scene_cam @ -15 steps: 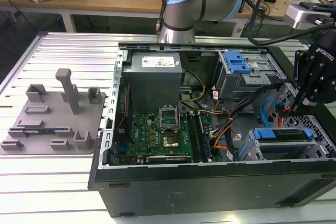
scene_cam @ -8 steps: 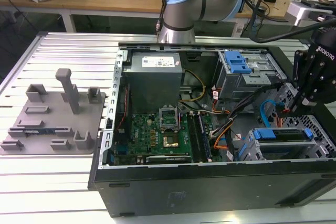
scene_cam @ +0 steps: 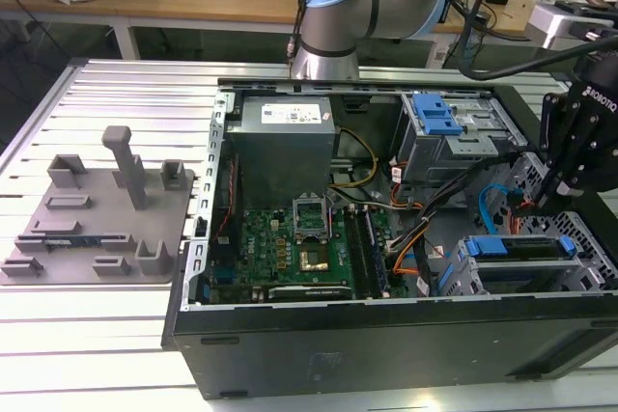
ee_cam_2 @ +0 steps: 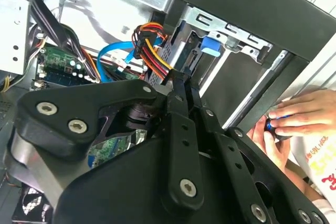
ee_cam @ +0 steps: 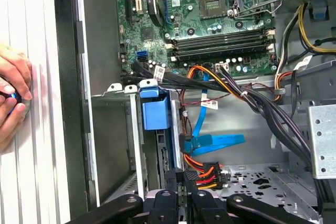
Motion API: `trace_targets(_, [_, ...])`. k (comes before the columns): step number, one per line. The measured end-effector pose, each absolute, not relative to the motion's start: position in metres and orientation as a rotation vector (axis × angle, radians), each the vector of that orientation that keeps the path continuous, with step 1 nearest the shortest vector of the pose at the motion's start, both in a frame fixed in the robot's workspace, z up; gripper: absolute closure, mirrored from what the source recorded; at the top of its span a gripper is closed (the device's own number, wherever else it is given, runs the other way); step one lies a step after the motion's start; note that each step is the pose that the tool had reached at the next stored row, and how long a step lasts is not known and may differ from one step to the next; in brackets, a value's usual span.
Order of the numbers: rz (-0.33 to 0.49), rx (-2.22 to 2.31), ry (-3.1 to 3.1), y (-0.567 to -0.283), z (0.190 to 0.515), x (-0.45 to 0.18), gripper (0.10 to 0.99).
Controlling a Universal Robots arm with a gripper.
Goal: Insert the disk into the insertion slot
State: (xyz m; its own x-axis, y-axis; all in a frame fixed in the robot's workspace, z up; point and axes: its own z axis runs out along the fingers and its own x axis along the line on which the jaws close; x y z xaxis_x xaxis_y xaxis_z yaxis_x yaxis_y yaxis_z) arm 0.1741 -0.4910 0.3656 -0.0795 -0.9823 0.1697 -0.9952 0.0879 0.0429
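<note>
Gripper [ee_cam: 184, 176], fingers nearly closed on something hard to make out, hangs just beyond the disk [ee_cam: 155, 113], whose length lies along the slot [scene_cam: 462, 272] at the exterior view's near right.

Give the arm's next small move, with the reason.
Probably a slight sideways shift toward the disk: it sits with its blue carrier in the insertion slot, while the gripper, jaws nearly closed on something, hangs just beside it over the red and orange cables, not yet lined up to press.

The disk [scene_cam: 521, 248] sits in the insertion slot [scene_cam: 512, 279], near the motherboard [scene_cam: 299, 238].
</note>
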Motion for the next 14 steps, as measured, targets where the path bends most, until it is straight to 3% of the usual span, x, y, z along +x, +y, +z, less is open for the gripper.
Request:
trace_targets(7, [0.109,2.03,-2.205,-0.493,0.366,0.174,0.922])
trace_targets(11, [0.014,2.076,-2.25,-0.502,0.365,0.174,0.922])
trace_targets(14, [0.007,2.08,-2.253,-0.503,0.366,0.174,0.922])
